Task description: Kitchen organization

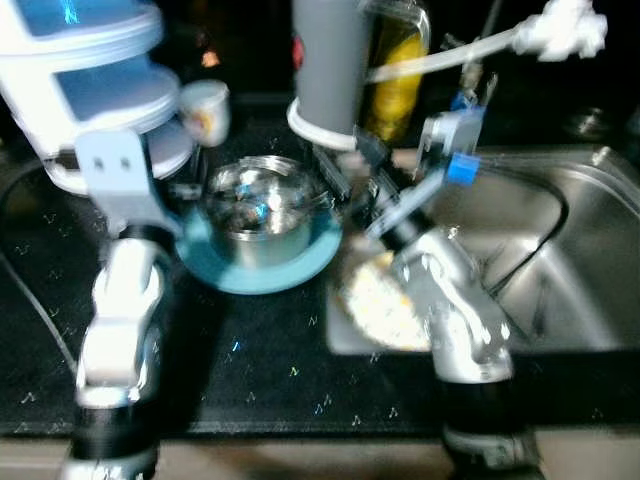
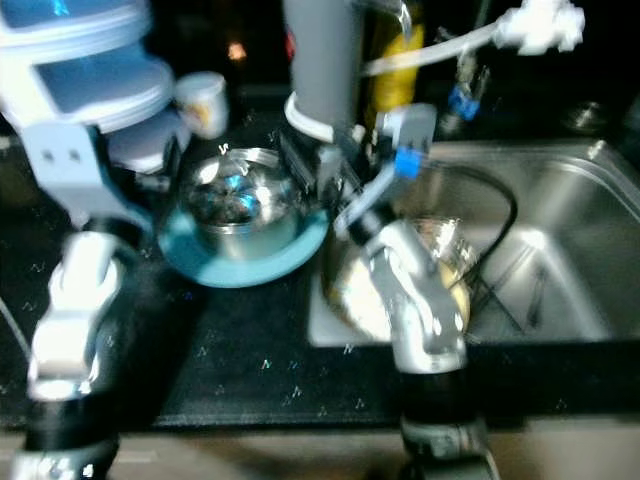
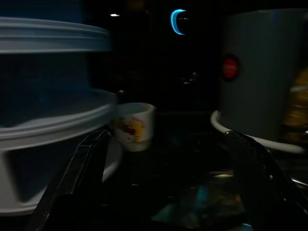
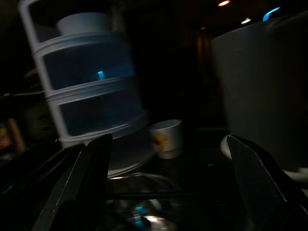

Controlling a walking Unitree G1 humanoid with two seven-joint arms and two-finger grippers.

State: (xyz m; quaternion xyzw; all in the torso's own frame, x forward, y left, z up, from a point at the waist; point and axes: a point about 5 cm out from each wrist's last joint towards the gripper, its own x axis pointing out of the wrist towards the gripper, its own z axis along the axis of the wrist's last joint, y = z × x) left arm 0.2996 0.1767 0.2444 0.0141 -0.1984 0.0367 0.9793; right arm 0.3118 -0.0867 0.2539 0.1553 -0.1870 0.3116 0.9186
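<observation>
Both my end effectors are spread and empty: right end effector (image 1: 345, 175) beside the steel bowl (image 1: 258, 205) on the teal plate (image 1: 300, 268), left end effector (image 3: 168, 192) nearby. Risk: views are blurred, so a clipped rim could send the bowl sliding off the counter (image 1: 250, 370) into the sink (image 1: 560, 260).

I see both head views smeared by blur; the right arm (image 1: 450, 300) covers part of the yellowish plate (image 1: 375, 305); the stacked container (image 1: 95, 70) runs off frame.
</observation>
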